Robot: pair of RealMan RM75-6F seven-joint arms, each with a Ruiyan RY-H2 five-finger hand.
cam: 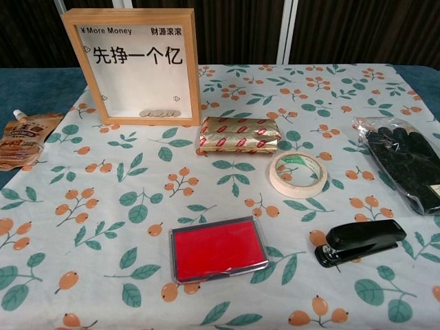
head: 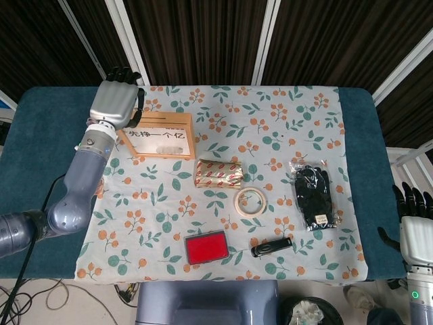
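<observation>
Your left hand (head: 116, 103) hangs raised over the far-left corner of the floral cloth (head: 270, 128) in the head view, back toward the camera, fingers pointing away and curled over a little, gripping nothing visible. The wooden frame (head: 160, 135) stands just to its right and nearer you, its long axis running left to right, so this hand is far the nearer one. Your right hand (head: 415, 230) waits at the lower right edge, fingers apart and empty, well apart from the frame and beyond the bagged black gloves (head: 312, 196). The chest view shows neither hand (both sit outside its field): the frame (cam: 132, 65) stands upright at the back left, with the snack pouch (cam: 20, 139) to its left and the gold packet (cam: 238, 135) to its right.
</observation>
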